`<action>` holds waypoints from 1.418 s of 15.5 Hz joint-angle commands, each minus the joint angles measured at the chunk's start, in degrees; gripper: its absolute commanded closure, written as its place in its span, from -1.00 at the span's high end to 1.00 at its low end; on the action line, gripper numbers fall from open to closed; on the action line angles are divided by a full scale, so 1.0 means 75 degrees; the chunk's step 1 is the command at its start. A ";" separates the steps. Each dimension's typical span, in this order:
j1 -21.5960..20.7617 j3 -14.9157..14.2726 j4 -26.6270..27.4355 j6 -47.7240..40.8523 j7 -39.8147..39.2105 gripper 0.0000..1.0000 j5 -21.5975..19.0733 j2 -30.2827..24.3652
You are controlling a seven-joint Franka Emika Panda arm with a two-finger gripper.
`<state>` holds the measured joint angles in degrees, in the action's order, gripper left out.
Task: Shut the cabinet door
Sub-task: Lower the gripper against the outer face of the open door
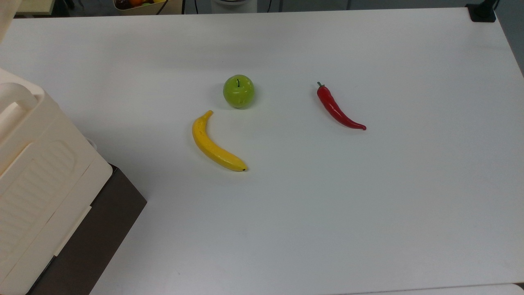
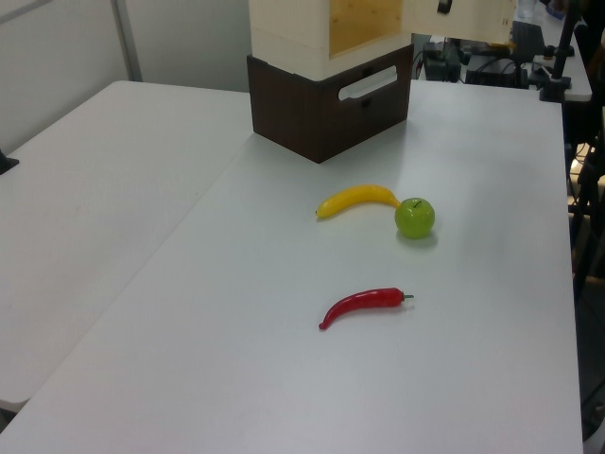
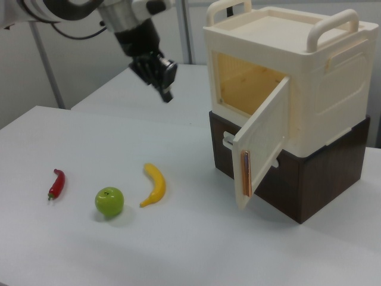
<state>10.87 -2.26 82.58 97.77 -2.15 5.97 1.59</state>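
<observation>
Cabinet door (image 3: 262,149) ajar, well apart from raised end effector (image 3: 167,95).

The cabinet (image 2: 326,71) stands at the counter's (image 2: 284,378) far edge, its cabinet door (image 2: 460,19) swung open. Mid-counter, a banana (image 2: 357,200) sits near a green apple (image 2: 415,218). A red chili (image 2: 363,305) lies nearer the front edge.

White table (image 1: 368,225): bears three items, all apart from one another. Green apple (image 1: 238,91), upright, stem on top. Yellow banana (image 1: 213,144), curved, lying flat near the apple, toward the top view's lower left of it. Red chili pepper (image 1: 337,108), green stem, lying flat, well to the top view's right of the apple.
</observation>
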 commanded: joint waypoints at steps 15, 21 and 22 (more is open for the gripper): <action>0.1151 -0.1620 -0.0312 0.2444 -0.1002 -1.00 -0.0127 0.0279; 0.1574 -0.1632 -0.0218 0.2397 -0.1495 -1.00 -0.0280 0.0315; 0.1575 -0.1632 -0.0114 0.2362 -0.1495 -1.00 -0.0280 0.0315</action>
<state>22.50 -14.31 80.88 115.31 -11.13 5.03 3.96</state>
